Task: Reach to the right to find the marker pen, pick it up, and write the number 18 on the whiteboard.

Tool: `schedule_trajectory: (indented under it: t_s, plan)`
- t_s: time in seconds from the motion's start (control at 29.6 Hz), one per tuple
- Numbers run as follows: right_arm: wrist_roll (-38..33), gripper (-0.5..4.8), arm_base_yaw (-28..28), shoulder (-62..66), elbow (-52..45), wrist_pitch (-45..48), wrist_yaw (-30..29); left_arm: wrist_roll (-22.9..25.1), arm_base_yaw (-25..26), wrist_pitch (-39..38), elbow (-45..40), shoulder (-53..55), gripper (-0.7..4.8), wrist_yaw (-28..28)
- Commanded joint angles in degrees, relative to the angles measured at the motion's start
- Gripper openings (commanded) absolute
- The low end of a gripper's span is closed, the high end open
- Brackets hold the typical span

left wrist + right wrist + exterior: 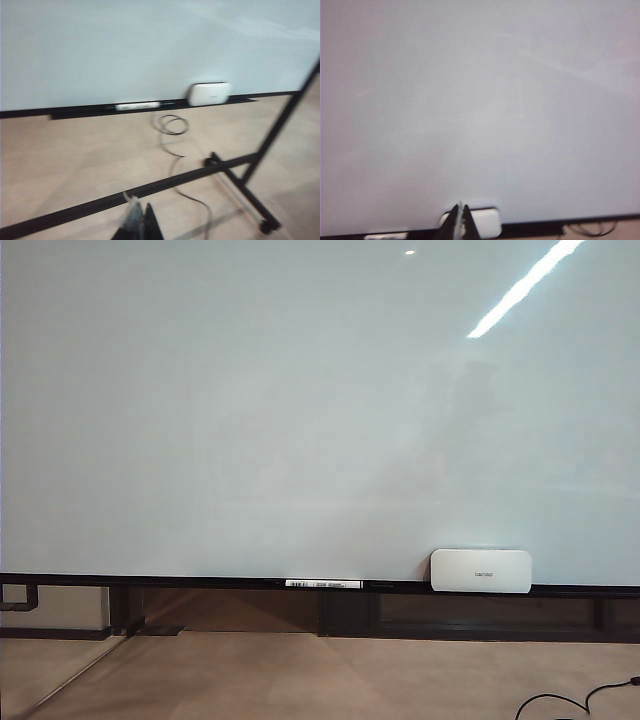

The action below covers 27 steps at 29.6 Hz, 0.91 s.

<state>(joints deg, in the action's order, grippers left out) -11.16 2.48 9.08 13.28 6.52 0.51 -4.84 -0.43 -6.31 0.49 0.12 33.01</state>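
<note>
Before the blank whiteboard (300,410) my right tool (459,220) hangs pinched together, my left tool (137,225) too (blurred, over the floor), and no marker pen is in either.

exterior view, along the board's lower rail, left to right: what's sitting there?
On the whiteboard rail: barcode label → white eraser. No writing on the board; neither gripper shows in this view.
</note>
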Motion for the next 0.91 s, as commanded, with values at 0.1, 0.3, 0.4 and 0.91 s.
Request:
schedule_trajectory:
  t_s: [0.1,0.3,0.4,0.91]
  plan:
    - [8.50,-0.02,-0.04,10.47,8.55,2.40,2.58,-2.16,-2.12,4.44,0.04,0.02,-0.05,3.91]
    - [18.67,-0.03,-0.35,21.86,14.64,6.38,3.06,-9.25,-7.69,4.28,0.04,0.04,-0.05,-4.90]
    - [19.15,-0.03,-2.12,26.03,16.59,8.70,3.91,-7.91,-10.43,4.70,0.04,0.02,-0.05,-11.15]
    - [16.41,-0.03,-23.41,44.74,17.33,23.65,-4.55,-9.27,-14.62,3.19,0.04,0.04,-0.04,-13.75]
